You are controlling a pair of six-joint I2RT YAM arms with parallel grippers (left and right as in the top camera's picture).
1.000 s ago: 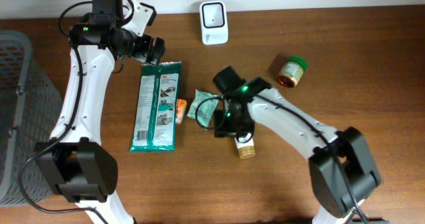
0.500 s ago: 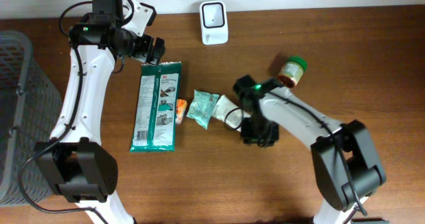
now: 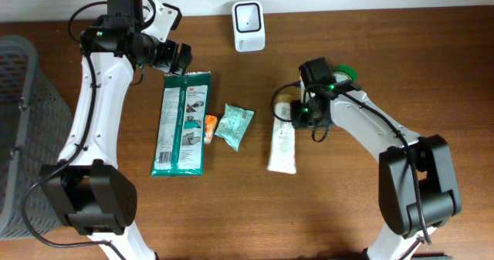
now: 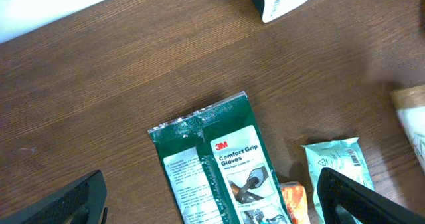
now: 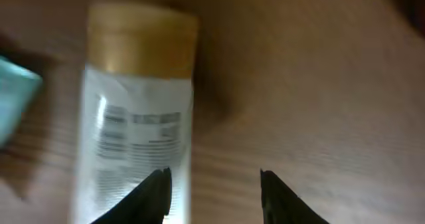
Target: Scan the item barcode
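A white tube (image 3: 282,144) with a tan cap (image 3: 284,108) lies flat on the wooden table, right of a teal packet (image 3: 234,126). The white barcode scanner (image 3: 248,26) stands at the table's far edge. My right gripper (image 3: 307,117) is just right of the tube's cap end. In the right wrist view the right gripper (image 5: 216,194) is open with bare wood between its jaws. Its left fingertip overlaps the tube's (image 5: 133,131) right edge. My left gripper (image 3: 176,55) hangs wide open above the top end of a green glove pack (image 3: 182,121).
A jar with a green lid (image 3: 345,74) stands behind the right arm, partly hidden. A small orange item (image 3: 209,126) lies between the glove pack and the teal packet. A grey mesh basket (image 3: 19,129) fills the left edge.
My right gripper has swung from the table's middle up to the right. The tube has turned and now lies with its cap toward the far side. The left arm has not moved.
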